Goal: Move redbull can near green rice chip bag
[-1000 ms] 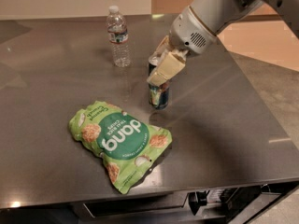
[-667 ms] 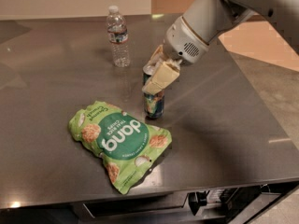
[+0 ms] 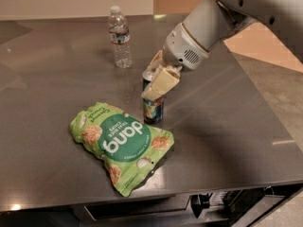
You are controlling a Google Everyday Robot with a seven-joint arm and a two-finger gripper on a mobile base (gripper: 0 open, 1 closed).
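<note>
Brushed grey metal forms the tabletop [image 3: 236,126], which fills most of the camera view and carries three objects. Near the middle stands the redbull can [image 3: 154,110], a slim blue and silver can that is upright or very nearly so, its base seemingly down on the surface. The gripper [image 3: 154,86] is opening around the can's upper part: one cream-coloured finger [image 3: 163,82] lies across the front of the can, the other sits behind it, and the silver top peeks out just left of the front finger. The robot's pale grey arm [image 3: 227,13] reaches in from about 1 o'clock, ending in a rounded wrist housing directly above the can. The green rice chip bag [image 3: 120,143] lies flat and crinkled at roughly 7 o'clock from the can, its white "dang" lettering on a dark green circle reading upside down from this view. The can stands just beside the bag's upper right edge; whether the two touch cannot be told. A clear plastic water bottle [image 3: 120,37] with a white cap stands upright at about 11 o'clock from the can, well apart from both it and the bag.
</note>
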